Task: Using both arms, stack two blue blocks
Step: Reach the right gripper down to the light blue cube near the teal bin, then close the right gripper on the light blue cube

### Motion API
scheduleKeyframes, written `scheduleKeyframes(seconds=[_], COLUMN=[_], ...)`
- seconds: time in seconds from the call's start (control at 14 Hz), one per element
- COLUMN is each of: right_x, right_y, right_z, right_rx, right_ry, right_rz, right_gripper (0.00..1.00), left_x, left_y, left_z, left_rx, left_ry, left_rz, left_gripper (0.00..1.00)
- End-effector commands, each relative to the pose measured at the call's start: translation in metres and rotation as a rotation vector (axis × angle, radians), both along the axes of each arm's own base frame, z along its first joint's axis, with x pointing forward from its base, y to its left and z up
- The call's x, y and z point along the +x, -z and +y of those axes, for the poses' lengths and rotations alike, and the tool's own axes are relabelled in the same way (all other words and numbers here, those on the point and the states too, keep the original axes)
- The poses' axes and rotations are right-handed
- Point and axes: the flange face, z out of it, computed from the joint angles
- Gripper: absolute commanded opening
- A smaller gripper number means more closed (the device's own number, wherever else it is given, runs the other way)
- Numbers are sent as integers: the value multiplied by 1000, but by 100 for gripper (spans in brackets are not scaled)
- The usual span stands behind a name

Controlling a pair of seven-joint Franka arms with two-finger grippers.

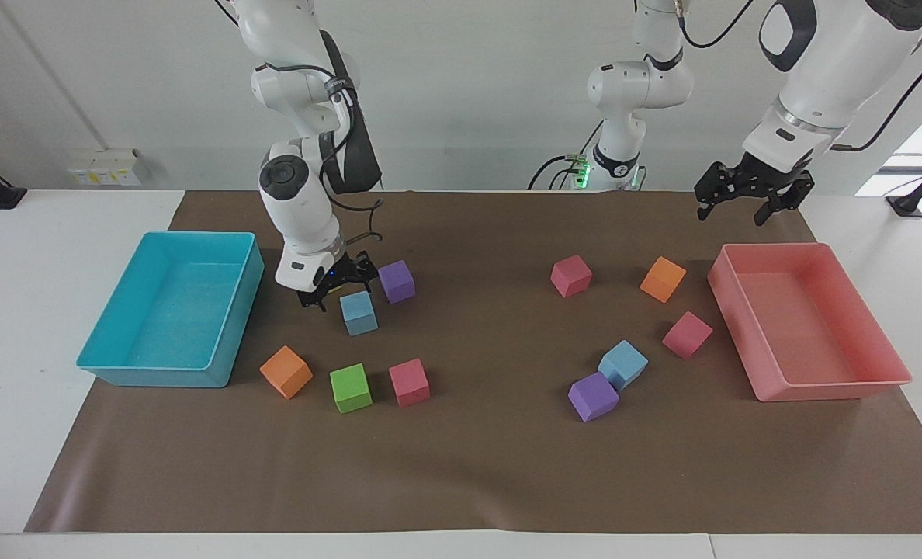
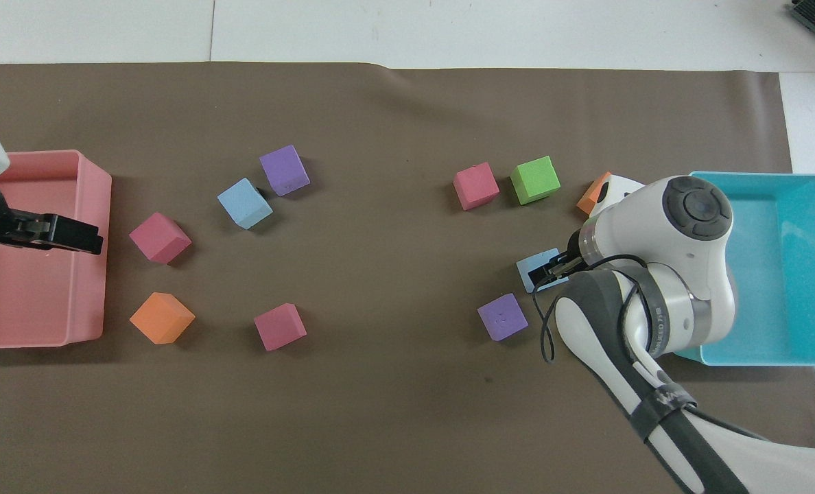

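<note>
One blue block (image 1: pixel 358 312) lies on the brown mat toward the right arm's end; it also shows in the overhead view (image 2: pixel 532 265), partly covered. My right gripper (image 1: pixel 335 286) hangs low and open at that block's robot-side edge, also seen from overhead (image 2: pixel 548 269); I cannot tell if it touches the block. A yellow cube that stood there is hidden under it. The other blue block (image 1: pixel 622 363) (image 2: pixel 244 203) lies toward the left arm's end, against a purple cube (image 1: pixel 593 396). My left gripper (image 1: pixel 748 200) waits open in the air by the middle of the pink tray's inner long side.
The turquoise tray (image 1: pixel 158 376) stands at the right arm's end, the pink tray (image 1: pixel 818 387) at the left arm's. Another purple cube (image 1: pixel 396 280) sits beside the right gripper. Green (image 1: pixel 350 387), pink (image 1: pixel 409 381) and orange (image 1: pixel 285 371) cubes lie farther out.
</note>
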Motion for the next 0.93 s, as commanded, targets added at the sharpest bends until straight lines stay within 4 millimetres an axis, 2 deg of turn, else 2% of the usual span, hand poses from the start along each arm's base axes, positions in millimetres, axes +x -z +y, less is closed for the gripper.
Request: scheduleKeyframes(seconds=[0.0, 0.14, 0.5, 0.85], right_x=[2, 0, -7, -10], right_y=[15, 24, 47, 53], right_z=[1, 14, 9, 8], right_rx=[29, 35, 30, 27], right_ry=[21, 8, -2, 3], right_rz=[-7, 3, -6, -2], right_gripper=[100, 100, 100, 100], left_x=[-6, -6, -6, -6], left_y=[-4, -4, -3, -3], left_z=[0, 0, 0, -1], left_rx=[12, 12, 12, 12], left_ry=[-2, -2, 0, 1], left_rz=[-2, -2, 0, 1], left_gripper=[100, 100, 100, 100])
